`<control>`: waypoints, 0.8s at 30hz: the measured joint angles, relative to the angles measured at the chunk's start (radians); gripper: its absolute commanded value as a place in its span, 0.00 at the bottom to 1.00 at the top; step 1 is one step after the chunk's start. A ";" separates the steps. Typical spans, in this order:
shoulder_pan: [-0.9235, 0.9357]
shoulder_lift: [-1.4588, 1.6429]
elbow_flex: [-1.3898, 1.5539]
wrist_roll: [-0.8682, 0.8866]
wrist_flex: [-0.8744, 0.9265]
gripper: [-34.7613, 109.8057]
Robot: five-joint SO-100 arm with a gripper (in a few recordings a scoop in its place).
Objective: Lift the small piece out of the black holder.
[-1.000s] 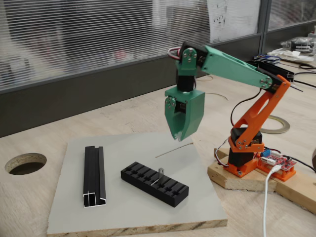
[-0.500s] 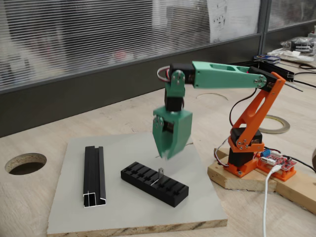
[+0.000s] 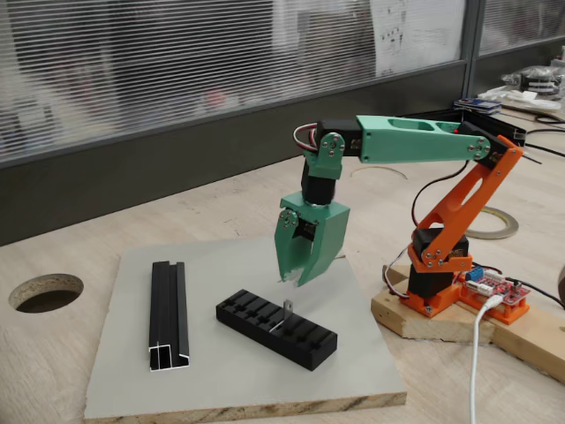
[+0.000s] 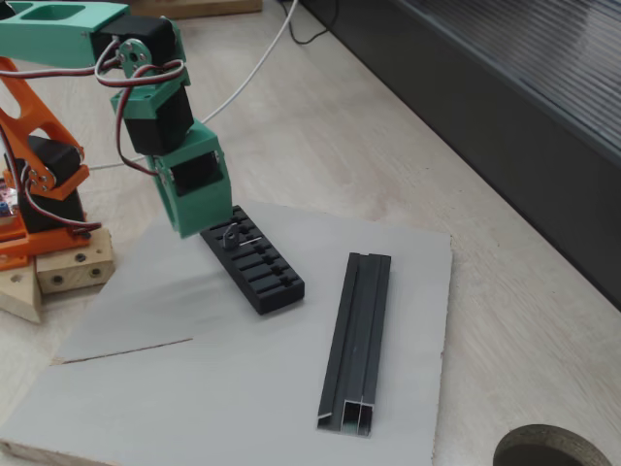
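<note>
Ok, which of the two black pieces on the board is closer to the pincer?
The slotted holder, just below the pincer. The long rail lies farther off.

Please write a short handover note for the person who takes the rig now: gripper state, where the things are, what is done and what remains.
Gripper: hangs above the grey board, fingertips pointing down, close to the black holder but not touching it. It holds nothing; the jaws are slightly open.
Small piece: standing in a slot near the middle of the black holder, also seen in the other fixed view.
Black rail: lies on the board beside the holder, apart from it.
Done: approach only.
Left: lower onto the small piece, grip it, lift it out.
</note>
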 measured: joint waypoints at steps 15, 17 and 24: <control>0.000 -0.092 0.000 0.006 -0.020 0.41; 0.000 -0.094 0.000 0.006 -0.043 0.41; 0.000 -0.104 0.000 0.006 -0.104 0.41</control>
